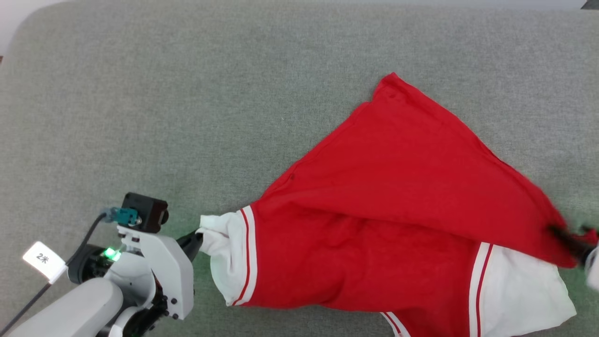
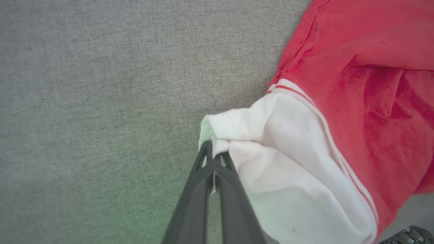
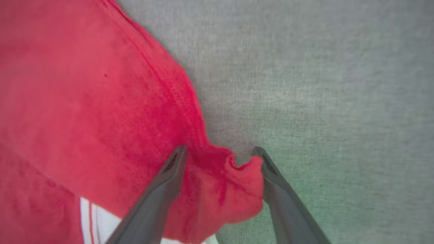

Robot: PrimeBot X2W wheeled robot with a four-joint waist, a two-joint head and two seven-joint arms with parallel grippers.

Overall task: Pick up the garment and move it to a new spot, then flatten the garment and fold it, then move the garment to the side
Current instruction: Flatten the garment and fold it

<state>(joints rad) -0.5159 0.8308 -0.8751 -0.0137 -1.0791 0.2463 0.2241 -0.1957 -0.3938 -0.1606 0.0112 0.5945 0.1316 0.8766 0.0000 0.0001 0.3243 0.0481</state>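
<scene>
The garment [image 1: 398, 210], a red T-shirt with white sleeves and red-white stripe trim, lies spread on the grey surface [image 1: 187, 93] at the right and middle of the head view. My left gripper [image 1: 196, 241] is shut on the edge of the garment's left white sleeve [image 2: 271, 162]; the wrist view shows both fingers [image 2: 217, 159] pressed together on the cloth. At the right edge, my right gripper [image 1: 573, 241] is open, its fingers [image 3: 173, 166] spread wide with a bunched red corner of the garment [image 3: 230, 179] lying loose between them. The lettering is hidden.
The grey fabric surface stretches wide to the left and far side of the garment. A white tag [image 1: 44, 260] and a black cable [image 1: 32, 299] hang at my left arm.
</scene>
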